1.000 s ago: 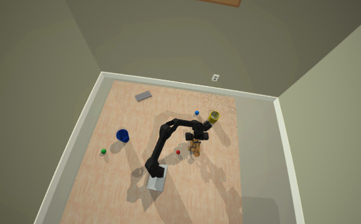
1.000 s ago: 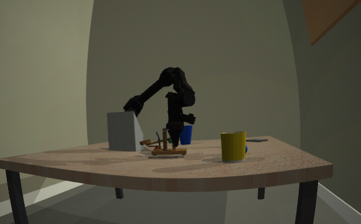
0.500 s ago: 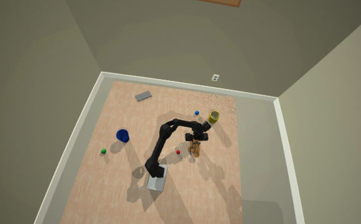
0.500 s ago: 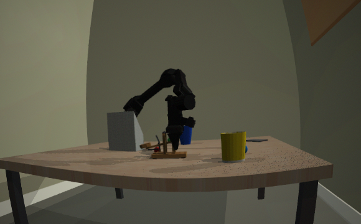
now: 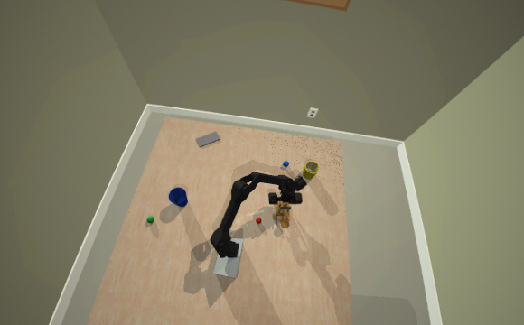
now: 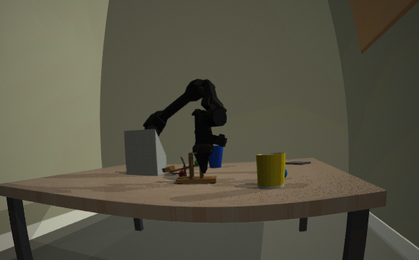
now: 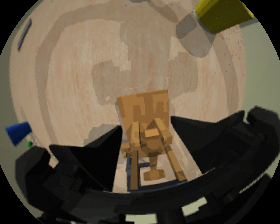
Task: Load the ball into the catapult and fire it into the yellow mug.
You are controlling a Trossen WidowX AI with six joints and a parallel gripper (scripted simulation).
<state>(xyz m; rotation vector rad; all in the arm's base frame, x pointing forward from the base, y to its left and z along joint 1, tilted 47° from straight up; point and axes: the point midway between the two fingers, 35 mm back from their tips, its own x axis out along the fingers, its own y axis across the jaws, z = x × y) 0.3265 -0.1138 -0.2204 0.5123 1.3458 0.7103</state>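
The wooden catapult (image 5: 282, 213) (image 6: 195, 179) (image 7: 148, 141) stands on the table right of centre. My gripper (image 5: 284, 204) (image 6: 204, 169) (image 7: 145, 123) is open, pointing straight down, with its fingers on either side of the catapult's frame at the end nearer the mug. The yellow mug (image 5: 311, 170) (image 6: 270, 170) (image 7: 220, 8) stands upright beyond the catapult, towards the far right. A red ball (image 5: 258, 220) (image 6: 182, 175) lies on the table just left of the catapult. I cannot tell whether the catapult's cup holds anything.
A blue ball (image 5: 285, 163) (image 6: 285, 173) lies close to the mug. A blue cup (image 5: 178, 197) (image 6: 215, 156) (image 7: 16, 132) and a green ball (image 5: 150, 219) are at the left. A grey slab (image 5: 208, 139) lies far left. The arm's grey base block (image 6: 142, 152) stands near the front.
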